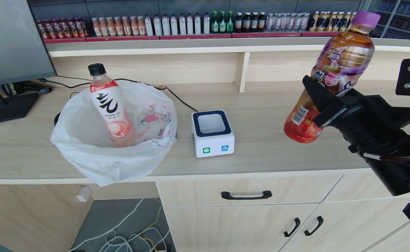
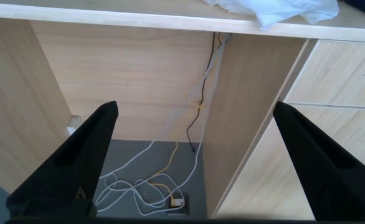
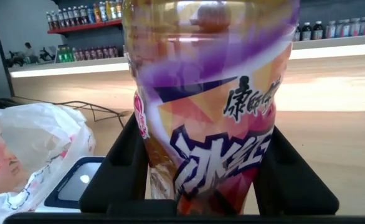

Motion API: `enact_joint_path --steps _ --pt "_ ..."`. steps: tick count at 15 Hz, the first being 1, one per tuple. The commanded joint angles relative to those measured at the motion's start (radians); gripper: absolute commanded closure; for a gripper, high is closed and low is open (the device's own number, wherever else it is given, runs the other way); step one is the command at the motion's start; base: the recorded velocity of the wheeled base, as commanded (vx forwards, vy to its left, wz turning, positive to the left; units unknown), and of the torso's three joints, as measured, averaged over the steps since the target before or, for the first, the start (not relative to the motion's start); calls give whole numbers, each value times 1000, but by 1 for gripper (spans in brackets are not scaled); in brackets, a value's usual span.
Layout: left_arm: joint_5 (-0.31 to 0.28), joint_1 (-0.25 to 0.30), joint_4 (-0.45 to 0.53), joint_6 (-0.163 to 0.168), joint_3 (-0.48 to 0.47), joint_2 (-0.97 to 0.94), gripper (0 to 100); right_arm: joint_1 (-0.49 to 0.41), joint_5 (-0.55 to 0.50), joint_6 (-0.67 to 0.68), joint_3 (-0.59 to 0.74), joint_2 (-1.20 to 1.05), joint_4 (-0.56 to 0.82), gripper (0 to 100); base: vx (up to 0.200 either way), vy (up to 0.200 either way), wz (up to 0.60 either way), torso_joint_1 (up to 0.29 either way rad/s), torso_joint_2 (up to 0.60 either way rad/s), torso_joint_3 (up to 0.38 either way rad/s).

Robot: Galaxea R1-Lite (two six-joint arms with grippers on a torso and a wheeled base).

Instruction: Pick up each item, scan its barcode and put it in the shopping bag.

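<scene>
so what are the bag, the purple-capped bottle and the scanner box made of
Shopping bag: thin white plastic film, by its crinkles and slight see-through look. Purple-capped bottle: clear glossy plastic, probably; the amber drink shows through, with a printed wrap label. Scanner: seemingly hard white plastic, smooth, with a dark blue rim round its top window.

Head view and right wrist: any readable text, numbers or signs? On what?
Held tea bottle: large stylised characters on purple label, brand lettering, left unquoted; barcode digits too small.
Pink bottle in the shopping bag: bold black brush characters, small print blurred.
Shopping bag: red print, crumpled, unreadable.
Scanner: green and blue icons, no words.
Shelf bottles: too small.
</scene>
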Motion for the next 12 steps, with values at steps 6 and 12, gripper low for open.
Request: enact_joint_path --steps 6,12 --pt "0 0 -2 1 0 0 0 -4 -18 -2 -1 -12 16 100 0 200 0 4 1 4" --pt "0 0 -2 1 0 0 0 -13 -29 -51 -29 -15 43 100 0 67 0 1 2 1"
